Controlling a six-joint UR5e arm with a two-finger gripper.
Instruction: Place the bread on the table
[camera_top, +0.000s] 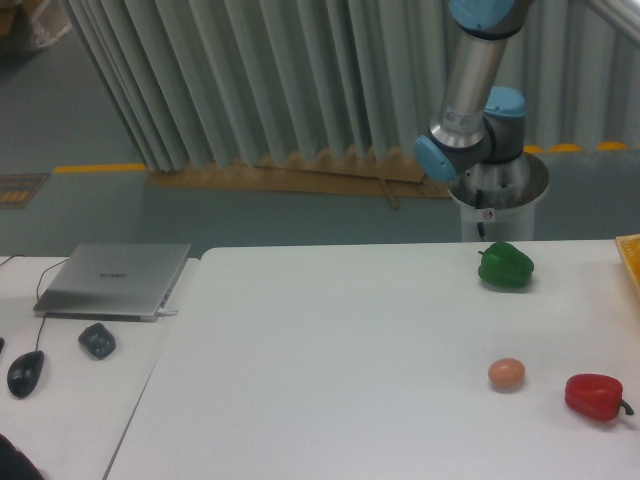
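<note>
Fixed camera: the arm (470, 80) rises from its base (497, 200) at the far right, behind the white desk (330, 360), and runs out of the top of the frame. The end effector is out of view, so whether it is spread or closed cannot be told. No bread shows anywhere, so its direction from the end effector and its long axis cannot be judged. On the desk lie a green pepper (505, 266) far right, a tan egg (506, 374) nearer, and a red pepper (594, 396) just right of the egg. An orange edge (632, 262) shows at the right border; the bread may lie there, unseen.
</note>
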